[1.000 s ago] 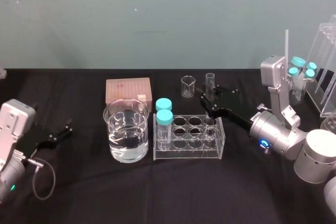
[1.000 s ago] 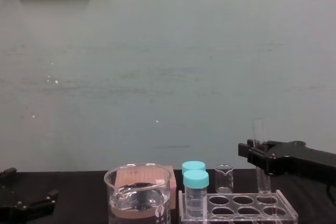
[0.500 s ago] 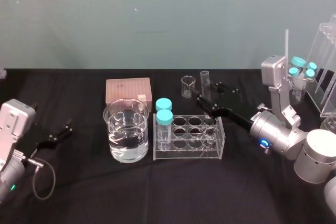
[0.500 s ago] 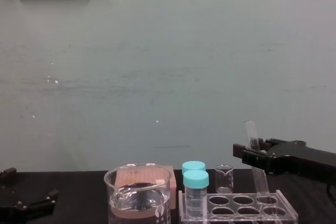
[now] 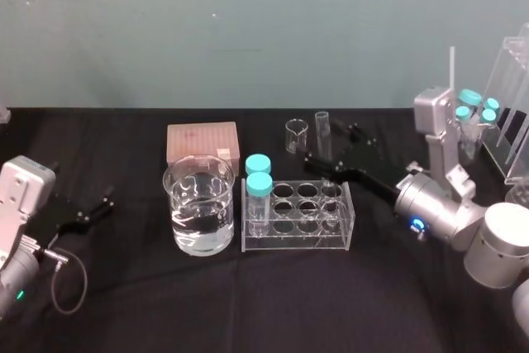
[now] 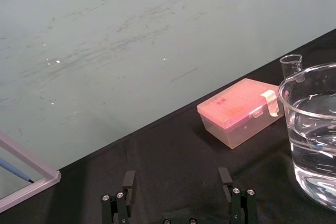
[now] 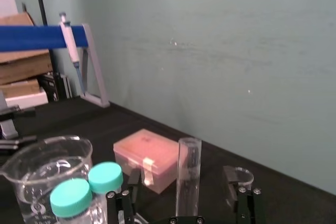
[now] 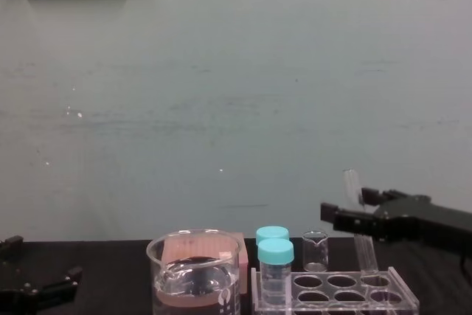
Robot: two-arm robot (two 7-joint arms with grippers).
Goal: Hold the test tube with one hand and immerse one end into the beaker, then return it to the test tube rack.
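The test tube (image 5: 321, 132) stands in a rear right hole of the test tube rack (image 5: 297, 240), leaning left, its open top free. My right gripper (image 5: 329, 144) is open around its upper part. In the right wrist view the test tube (image 7: 188, 174) rises between the fingers (image 7: 234, 187) with a gap on each side. From the chest, the right gripper (image 8: 345, 206) hangs just above the rack (image 8: 333, 294). The beaker (image 5: 198, 204), part full of water, sits left of the rack. My left gripper (image 5: 89, 209) rests open at the far left.
Two turquoise-capped vials (image 5: 258, 183) fill the rack's left holes. A pink tip box (image 5: 202, 141) and a tiny beaker (image 5: 295, 135) sit behind. A clear acrylic stand (image 5: 514, 97) with more capped vials (image 5: 475, 107) stands at the far right.
My right gripper has opened and let go of the test tube. The tube, upright a second ago, now leans left in its rack hole. The left arm has not moved.
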